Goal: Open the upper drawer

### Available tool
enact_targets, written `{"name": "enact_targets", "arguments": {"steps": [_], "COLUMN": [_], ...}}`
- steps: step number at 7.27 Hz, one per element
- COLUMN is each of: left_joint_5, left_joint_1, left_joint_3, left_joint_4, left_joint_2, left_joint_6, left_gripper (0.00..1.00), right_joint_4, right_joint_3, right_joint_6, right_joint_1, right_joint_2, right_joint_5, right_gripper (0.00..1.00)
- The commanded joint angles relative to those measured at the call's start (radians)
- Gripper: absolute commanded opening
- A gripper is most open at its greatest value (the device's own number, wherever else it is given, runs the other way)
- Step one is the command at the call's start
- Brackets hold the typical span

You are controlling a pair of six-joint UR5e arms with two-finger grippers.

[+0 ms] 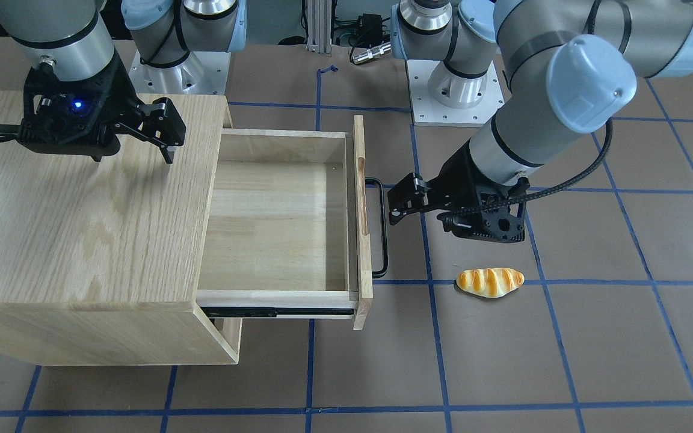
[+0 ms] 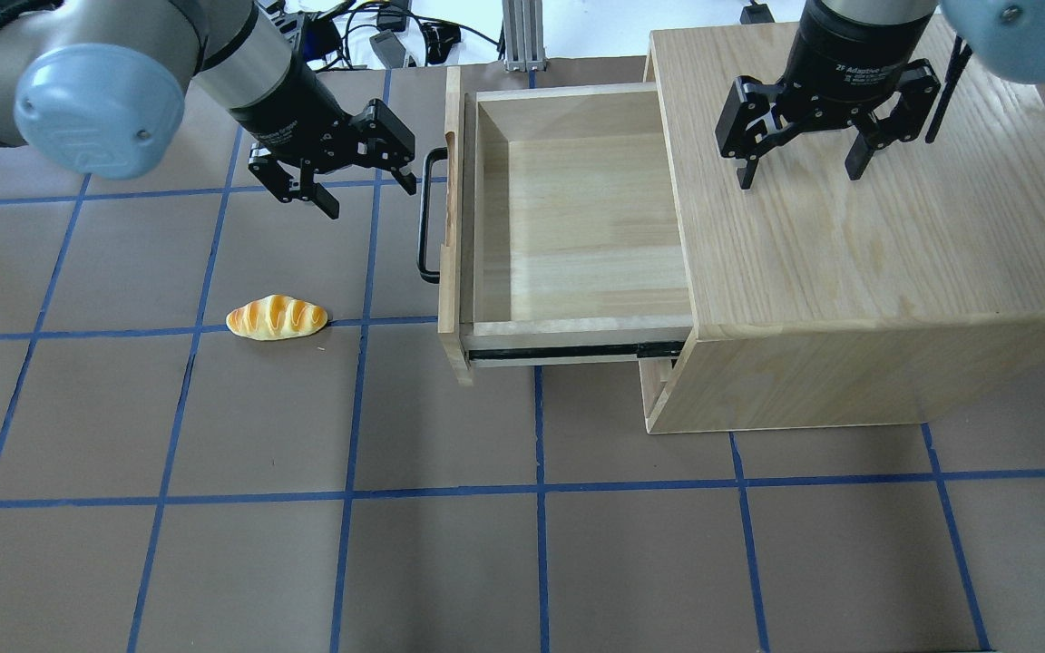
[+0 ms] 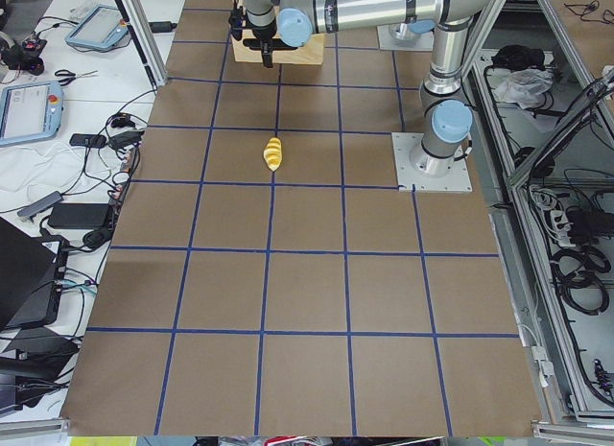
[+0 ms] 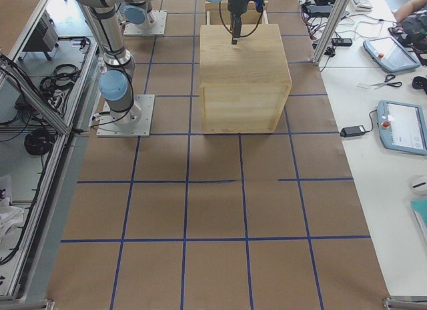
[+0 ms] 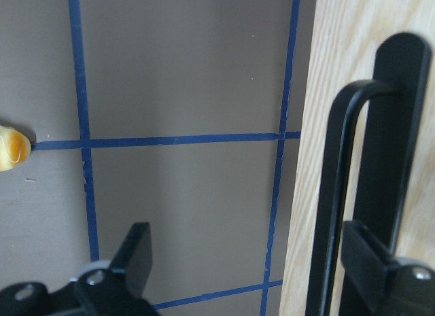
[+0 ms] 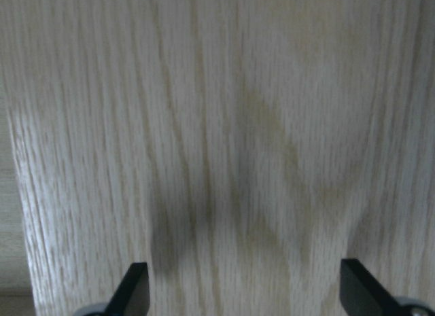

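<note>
The upper drawer (image 2: 577, 227) is pulled far out of the light wood cabinet (image 2: 849, 272) and is empty inside; it also shows in the front-facing view (image 1: 274, 222). Its black bar handle (image 2: 430, 213) faces my left gripper (image 2: 370, 195), which is open and empty, hovering just beside the handle and not closed on it. The left wrist view shows the handle (image 5: 336, 194) near the open gripper's (image 5: 248, 248) right finger. My right gripper (image 2: 800, 174) is open and empty just above the cabinet top (image 6: 217, 126).
A toy bread roll (image 2: 277, 317) lies on the brown table to the left of the drawer front, close to my left arm. The lower drawer front (image 2: 654, 381) stays in under the open drawer. Blue tape lines grid the table.
</note>
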Motion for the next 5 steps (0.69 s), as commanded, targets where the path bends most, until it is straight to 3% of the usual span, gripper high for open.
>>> {"name": "enact_targets", "arguments": {"steps": [1,3,5], "left_joint_5": [0.121,0.325,0.330], "left_joint_1": [0.035,0.037,0.035], "left_joint_3": [0.068,0.143,0.145], "left_joint_4": [-0.097,-0.259,-0.277], "left_joint_2": [0.049,0.129,0.210], "left_joint_6": [0.009,0.040,0.083], "left_gripper": [1.00,1.00,1.00], "right_joint_4": [0.000,0.000,0.000], "right_joint_3": [0.000,0.000,0.001], "right_joint_6": [-0.001,-0.001,0.001], "right_joint_1": [0.000,-0.001,-0.001], "right_joint_2": [0.000,0.000,0.000], "right_joint_5": [0.000,0.000,0.000], "right_gripper": [1.00,1.00,1.00]}}
